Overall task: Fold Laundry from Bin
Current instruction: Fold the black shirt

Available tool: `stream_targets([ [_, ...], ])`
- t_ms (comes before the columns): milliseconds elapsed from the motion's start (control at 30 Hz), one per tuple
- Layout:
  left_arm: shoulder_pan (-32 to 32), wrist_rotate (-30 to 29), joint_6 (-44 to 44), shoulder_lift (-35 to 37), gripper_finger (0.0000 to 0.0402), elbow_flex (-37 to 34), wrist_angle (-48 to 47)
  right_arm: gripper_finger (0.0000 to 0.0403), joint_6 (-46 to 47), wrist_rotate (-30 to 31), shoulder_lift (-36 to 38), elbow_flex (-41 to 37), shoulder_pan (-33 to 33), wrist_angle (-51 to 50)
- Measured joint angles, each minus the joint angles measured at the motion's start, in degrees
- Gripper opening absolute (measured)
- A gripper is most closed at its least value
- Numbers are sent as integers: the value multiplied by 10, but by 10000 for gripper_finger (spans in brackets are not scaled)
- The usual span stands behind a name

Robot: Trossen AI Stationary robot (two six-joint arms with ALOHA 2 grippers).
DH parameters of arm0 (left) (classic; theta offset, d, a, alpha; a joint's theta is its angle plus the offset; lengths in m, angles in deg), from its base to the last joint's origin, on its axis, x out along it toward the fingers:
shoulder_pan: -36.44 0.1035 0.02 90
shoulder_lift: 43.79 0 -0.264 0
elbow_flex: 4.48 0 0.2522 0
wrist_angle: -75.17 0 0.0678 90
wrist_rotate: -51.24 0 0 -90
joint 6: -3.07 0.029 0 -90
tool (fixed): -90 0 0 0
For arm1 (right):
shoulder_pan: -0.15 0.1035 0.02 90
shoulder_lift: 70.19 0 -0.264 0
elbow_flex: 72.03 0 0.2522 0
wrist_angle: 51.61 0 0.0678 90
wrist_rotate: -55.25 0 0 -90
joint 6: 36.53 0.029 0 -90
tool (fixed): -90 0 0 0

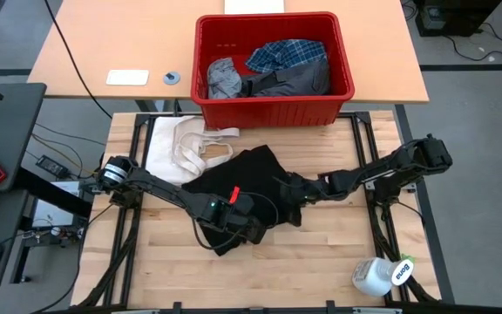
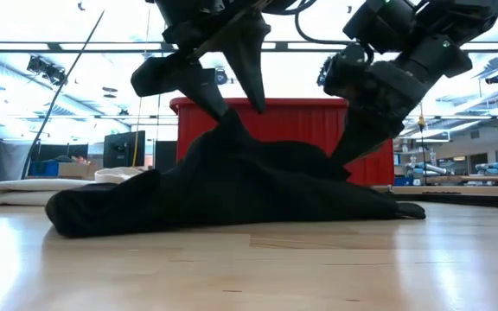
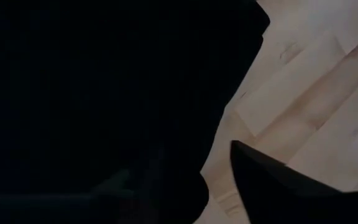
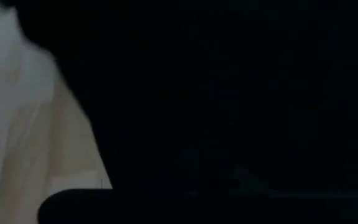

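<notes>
High view shows your black garment (image 1: 251, 179) heaped on the table (image 1: 338, 262) before the bin (image 1: 273, 105). Your right gripper (image 1: 296, 194) is pinched shut on it; the left gripper (image 1: 249, 225) stands spread over its near edge. Lift one-handed and you risk the cloth bunching or sliding free.

Wooden table (image 1: 321, 253) with black garment (image 1: 251, 179), cream cloth (image 1: 177, 144), white bottle (image 1: 375, 276), red bin (image 1: 273, 109).

I count one red bin (image 1: 273, 96), three garments inside it, one black garment (image 1: 242, 179), one cream cloth (image 1: 186, 144), one bottle (image 1: 380, 276).
</notes>
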Motion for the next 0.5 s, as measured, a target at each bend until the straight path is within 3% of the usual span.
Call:
stream_targets([
  [167,0,2,0,0,233,0,-3,6,122,8,0,0,-14,0],
  [367,0,-1,13,0,224,0,-14,7,195,37,0,0,-39,5],
  [500,0,-37,120,0,210,0,46,28,222,26,0,0,-60,10],
])
